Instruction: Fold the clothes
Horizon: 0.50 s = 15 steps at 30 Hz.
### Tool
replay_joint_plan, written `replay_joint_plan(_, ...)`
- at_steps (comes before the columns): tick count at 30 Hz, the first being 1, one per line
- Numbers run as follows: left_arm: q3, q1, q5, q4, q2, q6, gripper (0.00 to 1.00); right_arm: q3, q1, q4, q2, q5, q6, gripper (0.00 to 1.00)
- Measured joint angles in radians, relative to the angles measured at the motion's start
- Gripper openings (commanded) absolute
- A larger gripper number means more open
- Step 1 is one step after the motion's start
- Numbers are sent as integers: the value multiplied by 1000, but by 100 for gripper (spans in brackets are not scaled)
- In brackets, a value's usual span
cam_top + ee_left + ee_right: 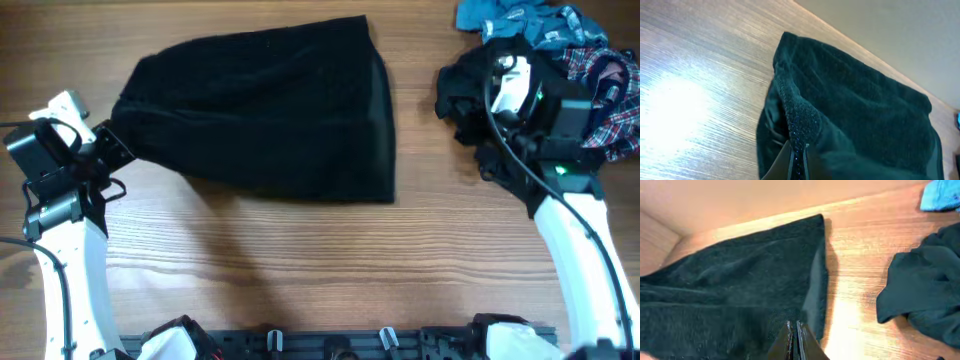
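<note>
At the 9 o'clock edge of the table point(300, 270), the left gripper point(108, 148) is clamped shut on the left corner of the large black garment point(270, 110), and the cloth draws to a point where it is pinched. The left wrist view shows a ridge of textured fabric rising into the closed fingers. The garment lies spread across the centre, reaching toward 12 o'clock, its right edge doubled over.

The right gripper point(792, 339) is closed too, seemingly on nothing. It hangs at 2 o'clock over the waiting heap: another black garment point(465, 90), a teal-blue piece point(520, 20) and a red-blue plaid one point(610, 90), all crumpled and well apart from the big garment.

The step in hand looks like a fold of the large garment, led from its left corner. The next move probably calls for carrying that corner toward 3 o'clock, keeping the cloth taut enough that it lays flat rather than bunching.
</note>
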Motion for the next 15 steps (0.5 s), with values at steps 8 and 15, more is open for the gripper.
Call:
replay_joint_plan(8, 0, -28, -23, 15, 109, -2, 4, 0, 0, 63, 154, -18, 0, 4)
replay_joint_plan(15, 0, -91, -27, 114, 219, -5, 4, 1, 32, 7, 155, -59, -23, 4)
